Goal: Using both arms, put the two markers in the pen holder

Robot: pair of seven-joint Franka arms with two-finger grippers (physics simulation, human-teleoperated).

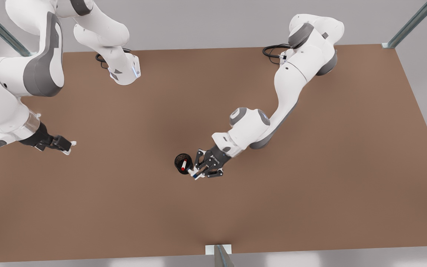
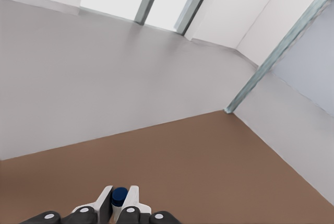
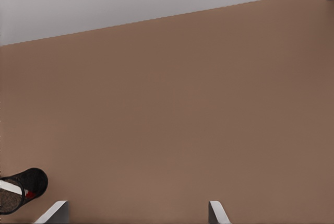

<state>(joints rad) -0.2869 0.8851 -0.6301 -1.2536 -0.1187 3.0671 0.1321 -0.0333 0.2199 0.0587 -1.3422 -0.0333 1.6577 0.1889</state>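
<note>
Left hand (image 1: 197, 174) was clenched on the blue-capped marker (image 2: 119, 196), just beside the pen holder (image 1: 182, 162) mid-tabletop (image 1: 310, 193). Red-capped marker (image 1: 184, 164) stood tilted inside the holder. Right hand (image 1: 69, 147) waited, fingers spread, well apart at the front view's left.
</note>
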